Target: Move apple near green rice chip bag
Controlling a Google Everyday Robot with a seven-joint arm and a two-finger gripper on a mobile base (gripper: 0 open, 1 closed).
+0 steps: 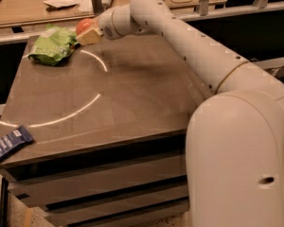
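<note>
I see a glossy cream-white arm (180,37) of fat rounded links, small dark dots along it and a tan joint seam. Its tan gripper (88,34) sits far upper-left.

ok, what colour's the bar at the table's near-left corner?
Bar: dark blue with pale markings, camera view. End effector holds the apple beside the bag.

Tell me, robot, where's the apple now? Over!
Gripper holds apple, far side of table. Green rice chip bag right beside it. Nothing in the way.
</note>
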